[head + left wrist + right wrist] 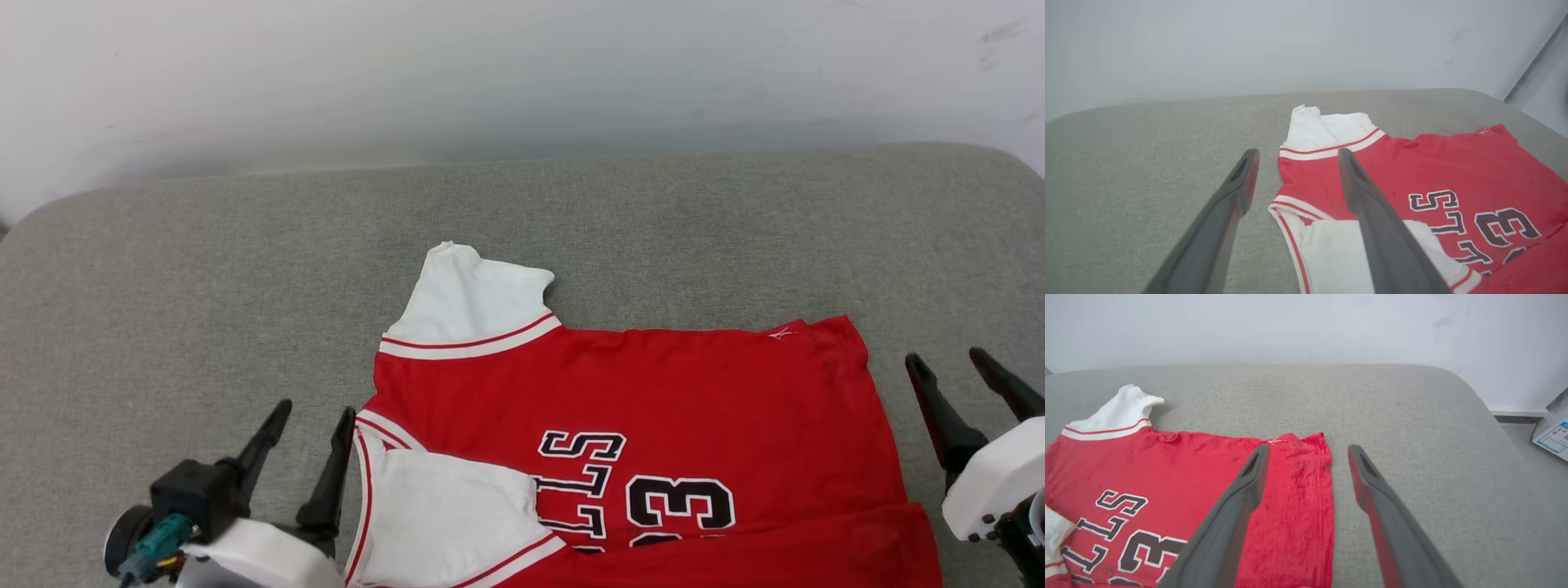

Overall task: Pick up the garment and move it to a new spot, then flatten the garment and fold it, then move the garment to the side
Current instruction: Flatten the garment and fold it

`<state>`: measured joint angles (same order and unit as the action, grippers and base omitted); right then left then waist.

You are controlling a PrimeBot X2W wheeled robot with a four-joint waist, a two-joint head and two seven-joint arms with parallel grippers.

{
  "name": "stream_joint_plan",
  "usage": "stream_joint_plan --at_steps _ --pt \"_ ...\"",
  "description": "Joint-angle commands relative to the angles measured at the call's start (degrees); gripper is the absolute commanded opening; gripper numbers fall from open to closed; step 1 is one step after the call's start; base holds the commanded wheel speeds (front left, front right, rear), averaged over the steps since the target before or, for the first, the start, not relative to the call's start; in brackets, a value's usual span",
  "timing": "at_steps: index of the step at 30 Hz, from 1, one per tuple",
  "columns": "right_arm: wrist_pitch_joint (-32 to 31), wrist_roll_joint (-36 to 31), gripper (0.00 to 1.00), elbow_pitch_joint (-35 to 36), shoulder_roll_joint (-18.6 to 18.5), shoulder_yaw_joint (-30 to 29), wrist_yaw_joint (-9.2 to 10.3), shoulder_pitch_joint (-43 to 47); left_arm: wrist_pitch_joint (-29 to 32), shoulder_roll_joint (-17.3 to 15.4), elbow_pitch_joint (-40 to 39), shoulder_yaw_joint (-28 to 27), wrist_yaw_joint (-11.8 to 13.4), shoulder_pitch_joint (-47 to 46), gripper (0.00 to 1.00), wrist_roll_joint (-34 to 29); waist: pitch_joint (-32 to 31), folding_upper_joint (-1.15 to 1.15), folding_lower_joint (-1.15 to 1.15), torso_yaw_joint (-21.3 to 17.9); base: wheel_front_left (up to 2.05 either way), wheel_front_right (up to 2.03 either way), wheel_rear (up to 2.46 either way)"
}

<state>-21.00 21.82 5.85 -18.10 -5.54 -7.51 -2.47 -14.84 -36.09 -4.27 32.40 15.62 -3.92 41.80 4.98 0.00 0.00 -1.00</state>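
Shirt (653, 392) lies flat on the grey cushion (204, 269), toward its near edge, turned sideways: neck end to the robot's left, hem to its right, black letters and number facing up. One white sleeve (469, 298) points toward the wall (490, 73). The other sleeve (445, 506) is folded in over the red front. A band of red cloth along the near edge overlaps the lower part of the number. You have the left claw (316, 408) with fingers spread wide and nothing between them, just beside the shirt's neck end. In its wrist view one finger (1372, 216) crosses over the shirt; you cannot tell if it touches. The right claw (944, 357) is likewise spread and empty, just off the hem, above bare cushion. A box (1551, 433) sits beyond the cushion's right end.
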Motion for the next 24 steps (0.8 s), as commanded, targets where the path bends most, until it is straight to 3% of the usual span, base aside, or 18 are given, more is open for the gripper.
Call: stream_joint_plan --at_steps 1,5,10,18,24 --pt "2.0 0.4 1.00 0.5 0.7 0.1 0.04 -0.6 -0.4 1.3 -1.0 -1.7 -0.6 -0.3 1.00 -0.6 0.0 0.00 0.00 -0.1 0.00 0.00 0.00" --pt "9.9 -0.8 1.00 1.4 1.4 1.1 0.04 -1.0 -0.4 5.7 -4.2 -9.6 -2.9 1.1 1.00 -5.2 0.4 0.00 0.00 -0.6 0.00 0.00 0.00" --pt "17.3 -2.1 1.00 2.0 3.4 3.3 0.04 -2.3 -0.3 8.3 -5.2 -15.3 -7.6 0.5 1.00 -10.0 2.3 0.00 0.00 -2.6 0.00 0.00 0.00" --pt "21.0 -3.6 1.00 3.3 5.0 5.6 0.04 -4.5 1.5 6.0 -2.5 -16.9 -13.1 -7.0 1.00 -10.2 7.3 0.00 0.00 -6.7 0.00 0.00 0.00" --pt "22.1 -4.8 1.00 3.8 6.1 5.6 0.04 -5.9 14.4 1.4 0.7 -15.7 -17.8 -19.8 1.00 -7.5 11.7 0.00 0.00 -9.5 0.00 0.00 0.00"
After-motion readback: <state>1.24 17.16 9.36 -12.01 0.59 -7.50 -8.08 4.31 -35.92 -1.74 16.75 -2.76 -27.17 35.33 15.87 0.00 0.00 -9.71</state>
